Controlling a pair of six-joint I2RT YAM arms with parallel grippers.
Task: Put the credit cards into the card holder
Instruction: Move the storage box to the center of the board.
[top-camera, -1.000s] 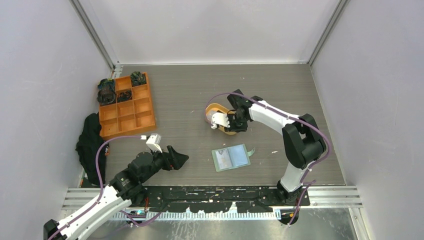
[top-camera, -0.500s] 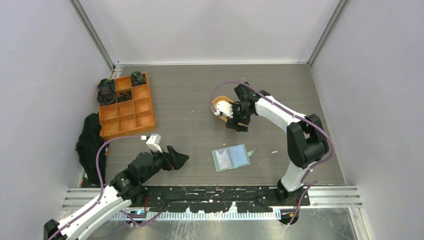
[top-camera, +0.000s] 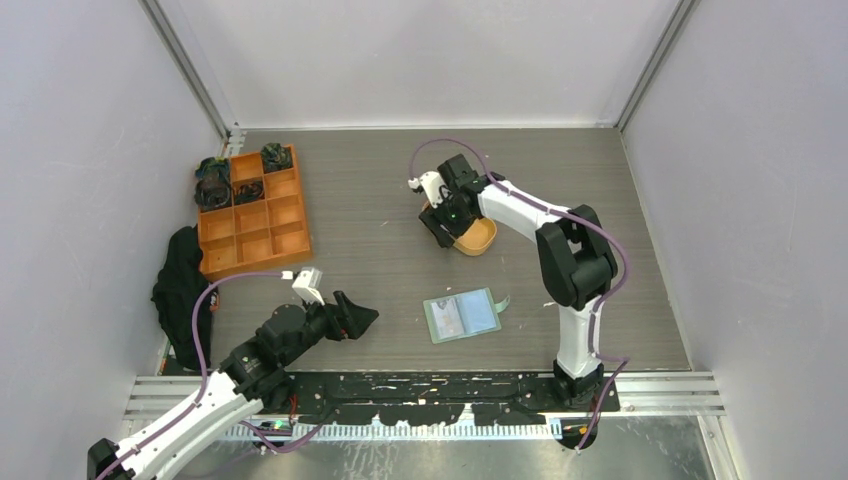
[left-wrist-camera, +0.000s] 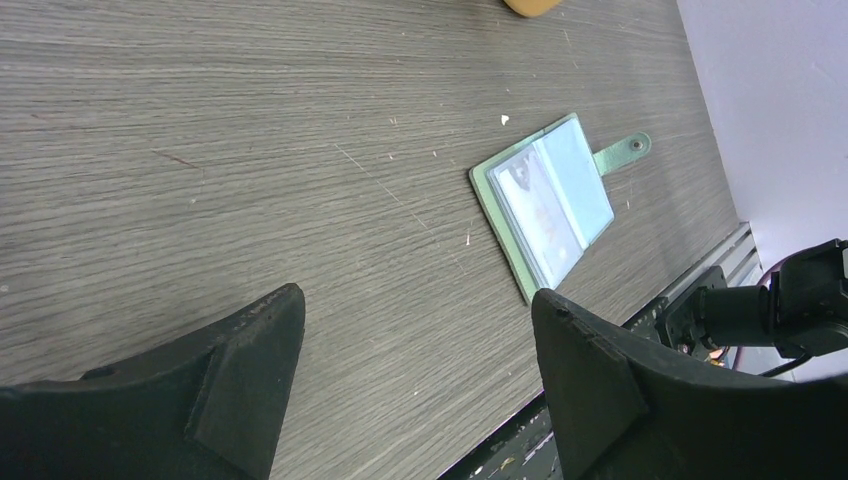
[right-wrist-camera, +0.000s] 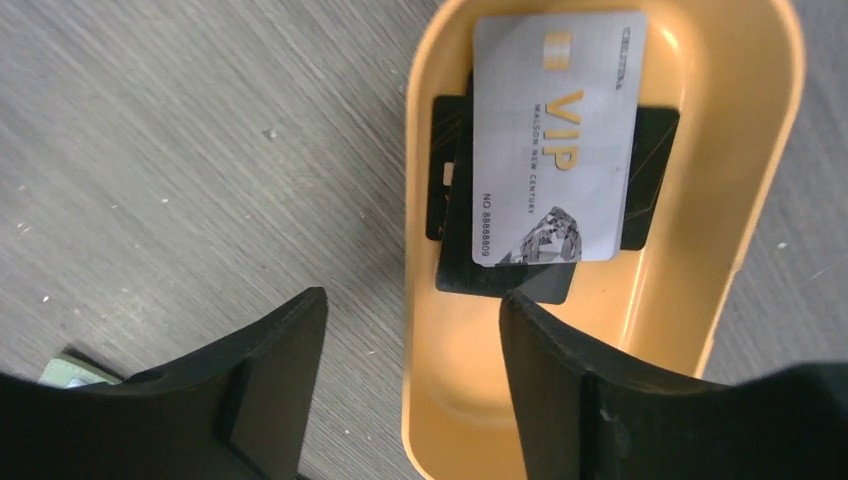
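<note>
Item: credit cards (right-wrist-camera: 555, 140), stacked in orange tray (right-wrist-camera: 760, 150), long axis along tray, ahead of right gripper (right-wrist-camera: 410, 305), jaws apart, empty.

the small black rectangular cards (right-wrist-camera: 655, 180) in the orange oval plastic tray (right-wrist-camera: 765, 150) are largely covered by the grey vip card (right-wrist-camera: 555, 140) lying on them, so their number cannot be told. both ends of the tray are cut off by the top and bottom edges of the right wrist view, and only a corner of the sage-green soft wallet (right-wrist-camera: 70, 372) is seen at the lower left. in the top view, the cards are hidden by the right gripper (top-camera: 440, 222). the dark bundles (top-camera: 213, 185) in the orange grid organiser (top-camera: 270, 225) are too small to be identified. in the left wrist view, only a sliver of the tray is shown at the top edge.
</note>
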